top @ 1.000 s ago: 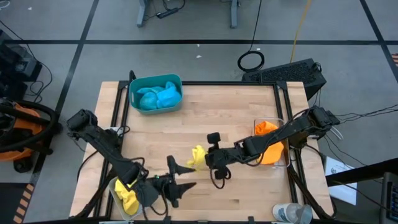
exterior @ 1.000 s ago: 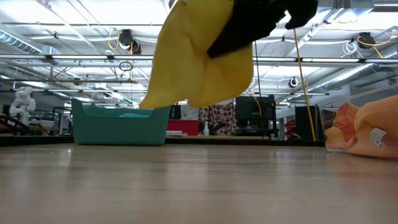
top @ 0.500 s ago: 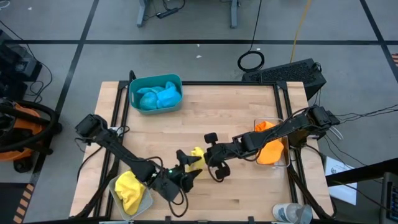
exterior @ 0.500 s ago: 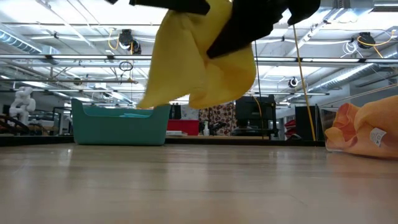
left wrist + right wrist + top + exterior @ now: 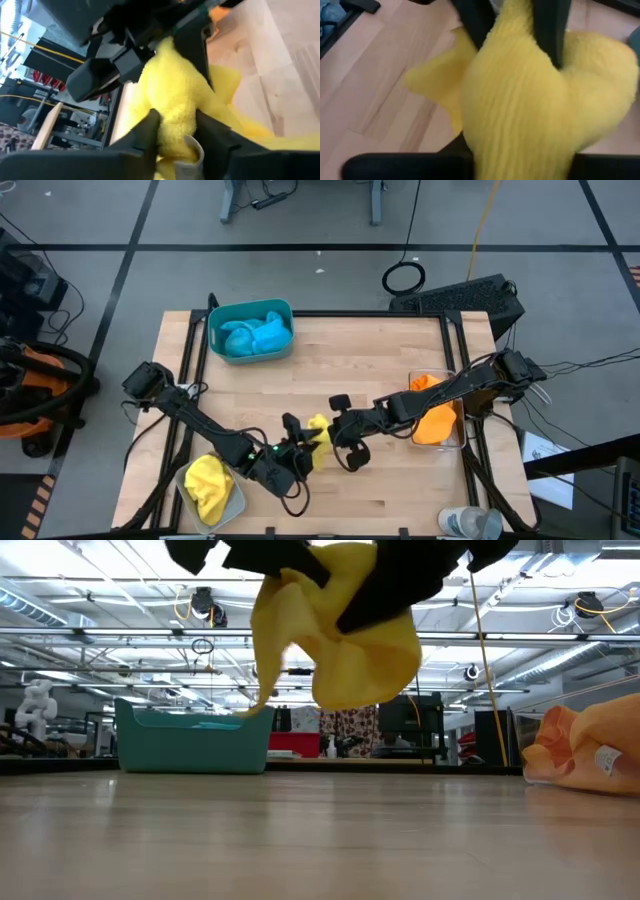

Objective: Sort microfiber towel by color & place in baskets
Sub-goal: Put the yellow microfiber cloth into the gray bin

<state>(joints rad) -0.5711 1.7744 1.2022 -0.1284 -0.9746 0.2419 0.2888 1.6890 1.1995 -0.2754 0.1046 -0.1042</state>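
Towels are nearly sorted: blue ones [image 5: 255, 335] fill the teal bin [image 5: 250, 309], orange ones [image 5: 436, 412] the clear bin [image 5: 461, 442], one yellow [image 5: 207, 483] the grey bin [image 5: 236, 502]. We hold the last yellow towel [image 5: 318, 432] aloft, well apart from the grey bin, both our right claw [image 5: 330, 430] and left claw [image 5: 305, 450] clamped on it.

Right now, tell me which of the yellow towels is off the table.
The yellow towel hanging at mid-table, pinched between the left gripper and right gripper. The other yellow towel lies in the pale grey basket at the front left.
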